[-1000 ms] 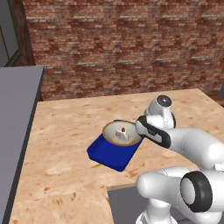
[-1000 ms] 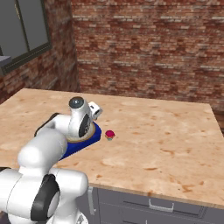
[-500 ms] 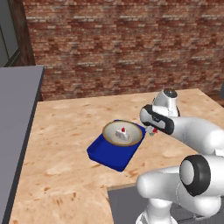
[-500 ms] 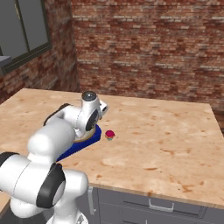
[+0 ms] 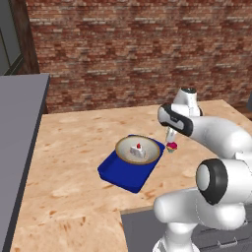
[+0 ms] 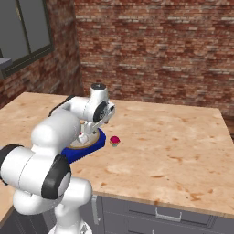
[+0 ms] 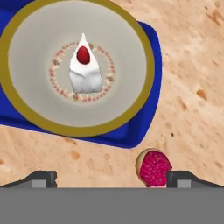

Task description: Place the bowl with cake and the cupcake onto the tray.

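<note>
One of two done: bowl with cake point(image 7: 78, 65) is sitting on the blue tray point(image 7: 146, 109), upper left.
Left: cupcake point(image 7: 154, 168) is lying on the counter point(image 7: 192, 87), lower right.
Jaws: gripper point(image 7: 111, 177) is hovering spread wide, holding nothing.

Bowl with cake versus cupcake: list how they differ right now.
The bowl with cake sits on the blue tray; the cupcake stands on the bare counter beside the tray. The bowl is wide and grey-tan; the cupcake is tiny with a red-pink top. Both rest upright, neither held.
</note>
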You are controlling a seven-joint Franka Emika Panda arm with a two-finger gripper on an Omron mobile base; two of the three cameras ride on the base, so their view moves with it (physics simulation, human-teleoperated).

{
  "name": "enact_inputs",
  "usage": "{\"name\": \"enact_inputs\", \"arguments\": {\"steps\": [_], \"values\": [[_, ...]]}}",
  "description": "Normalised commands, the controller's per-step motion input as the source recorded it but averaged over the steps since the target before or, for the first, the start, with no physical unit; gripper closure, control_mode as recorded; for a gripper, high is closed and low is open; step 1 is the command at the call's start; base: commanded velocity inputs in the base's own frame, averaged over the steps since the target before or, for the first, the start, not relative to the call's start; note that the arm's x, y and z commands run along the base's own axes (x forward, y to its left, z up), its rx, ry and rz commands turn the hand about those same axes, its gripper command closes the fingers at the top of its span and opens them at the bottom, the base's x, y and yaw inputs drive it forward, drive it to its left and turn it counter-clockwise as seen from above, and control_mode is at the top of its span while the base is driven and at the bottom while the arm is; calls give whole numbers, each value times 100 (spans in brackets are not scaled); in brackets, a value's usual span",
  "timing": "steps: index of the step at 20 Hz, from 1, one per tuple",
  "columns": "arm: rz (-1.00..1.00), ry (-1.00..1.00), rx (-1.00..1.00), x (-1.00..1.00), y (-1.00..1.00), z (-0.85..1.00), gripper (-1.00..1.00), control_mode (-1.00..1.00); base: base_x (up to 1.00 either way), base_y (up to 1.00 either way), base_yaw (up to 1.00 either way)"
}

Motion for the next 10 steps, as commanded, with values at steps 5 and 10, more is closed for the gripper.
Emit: {"name": "enact_inputs", "arguments": {"steps": [5, 10], "values": [[7, 4, 0, 3, -35, -2, -100, -100, 0, 0, 0], [10, 0, 0, 0, -36, -14, -100, -100, 0, 0, 0]]}}
